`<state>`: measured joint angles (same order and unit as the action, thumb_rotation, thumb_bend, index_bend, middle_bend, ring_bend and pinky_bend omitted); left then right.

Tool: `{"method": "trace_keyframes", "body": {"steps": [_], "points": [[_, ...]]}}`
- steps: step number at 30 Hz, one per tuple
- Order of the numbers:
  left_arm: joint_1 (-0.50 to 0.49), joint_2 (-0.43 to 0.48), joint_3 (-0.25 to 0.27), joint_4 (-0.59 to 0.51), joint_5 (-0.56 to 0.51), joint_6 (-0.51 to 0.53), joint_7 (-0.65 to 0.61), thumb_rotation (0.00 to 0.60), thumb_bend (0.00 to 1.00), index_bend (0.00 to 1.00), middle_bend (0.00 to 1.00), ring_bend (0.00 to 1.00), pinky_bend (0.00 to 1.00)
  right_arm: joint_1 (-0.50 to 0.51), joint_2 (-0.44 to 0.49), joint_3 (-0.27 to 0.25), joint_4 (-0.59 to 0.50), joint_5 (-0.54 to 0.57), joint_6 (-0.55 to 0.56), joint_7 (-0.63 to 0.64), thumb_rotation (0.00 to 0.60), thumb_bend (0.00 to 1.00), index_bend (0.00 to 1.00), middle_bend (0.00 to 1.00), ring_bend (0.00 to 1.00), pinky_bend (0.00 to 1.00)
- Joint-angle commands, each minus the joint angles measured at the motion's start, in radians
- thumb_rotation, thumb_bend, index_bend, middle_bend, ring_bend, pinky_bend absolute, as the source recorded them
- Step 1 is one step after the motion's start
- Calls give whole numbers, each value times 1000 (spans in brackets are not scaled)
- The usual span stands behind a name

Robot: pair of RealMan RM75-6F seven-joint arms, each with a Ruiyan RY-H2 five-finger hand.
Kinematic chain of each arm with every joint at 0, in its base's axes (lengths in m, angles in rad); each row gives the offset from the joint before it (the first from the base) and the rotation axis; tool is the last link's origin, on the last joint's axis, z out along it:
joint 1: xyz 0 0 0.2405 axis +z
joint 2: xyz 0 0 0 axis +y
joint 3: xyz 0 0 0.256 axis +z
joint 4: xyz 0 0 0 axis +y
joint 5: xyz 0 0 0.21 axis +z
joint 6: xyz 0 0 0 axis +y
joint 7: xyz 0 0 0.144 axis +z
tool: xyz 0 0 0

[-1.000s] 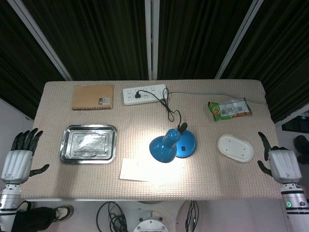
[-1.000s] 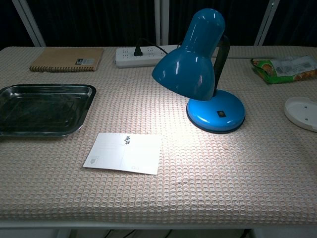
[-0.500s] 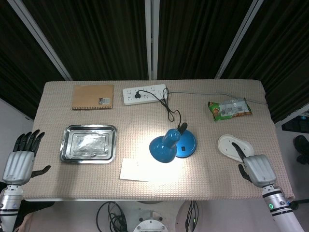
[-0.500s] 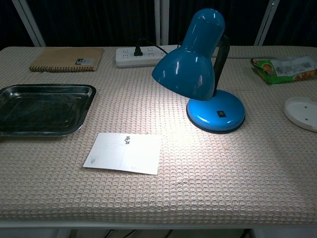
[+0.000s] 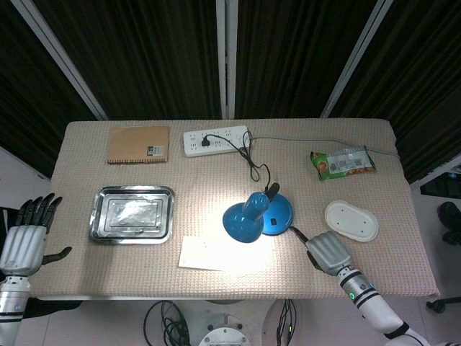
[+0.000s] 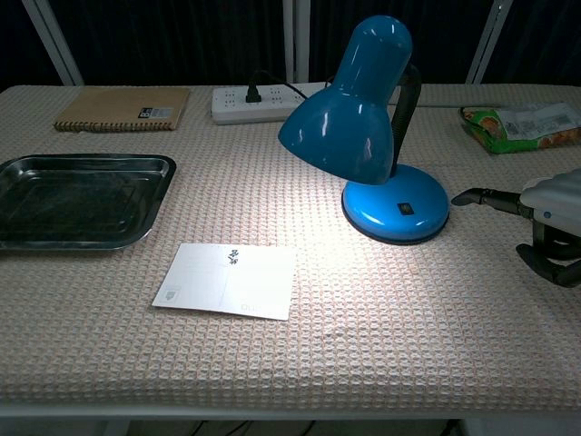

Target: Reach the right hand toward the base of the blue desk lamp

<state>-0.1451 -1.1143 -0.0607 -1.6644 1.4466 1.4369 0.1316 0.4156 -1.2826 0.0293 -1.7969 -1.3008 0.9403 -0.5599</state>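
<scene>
The blue desk lamp (image 5: pixel 248 216) (image 6: pixel 356 100) stands lit in the middle of the table, shade tilted forward-left, its round base (image 5: pixel 279 215) (image 6: pixel 396 203) behind and to the right. My right hand (image 5: pixel 328 250) (image 6: pixel 543 216) hovers just right of the base, holding nothing. One dark finger points at the base's rim with a small gap, and the other fingers curl under. My left hand (image 5: pixel 25 234) hangs off the table's left edge, fingers apart and empty, seen only in the head view.
A white oval dish (image 5: pixel 351 220) lies right of my right hand. A white card (image 5: pixel 204 254) (image 6: pixel 229 280) lies under the lamp's light. A steel tray (image 5: pixel 132 213) (image 6: pixel 73 199), notebook (image 5: pixel 138 144), power strip (image 5: pixel 215 140) and snack packet (image 5: pixel 343 161) surround them.
My right hand has swept left from the table's right edge, past the white dish, to just beside the lamp base, and now shows in the chest view. The left hand barely moved.
</scene>
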Motion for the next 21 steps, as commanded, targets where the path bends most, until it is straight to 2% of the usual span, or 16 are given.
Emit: {"method": "trace_keyframes", "body": {"steps": [1, 9, 21], "points": [[2, 4, 0, 4, -4, -1, -9, 600, 36, 7, 0, 0, 0, 31, -29, 17, -1, 55, -13, -46, 600, 628, 0, 1000, 996, 971], [5, 12, 5, 6, 6, 1, -27, 600, 36, 7, 0, 0, 0, 96, -72, 26, 1, 173, -30, -141, 600, 628, 0, 1000, 996, 971], [5, 19, 6, 2, -4, -9, -19, 600, 36, 7, 0, 0, 0, 184, -116, 22, 24, 316, -40, -206, 600, 628, 0, 1000, 996, 971]]}}
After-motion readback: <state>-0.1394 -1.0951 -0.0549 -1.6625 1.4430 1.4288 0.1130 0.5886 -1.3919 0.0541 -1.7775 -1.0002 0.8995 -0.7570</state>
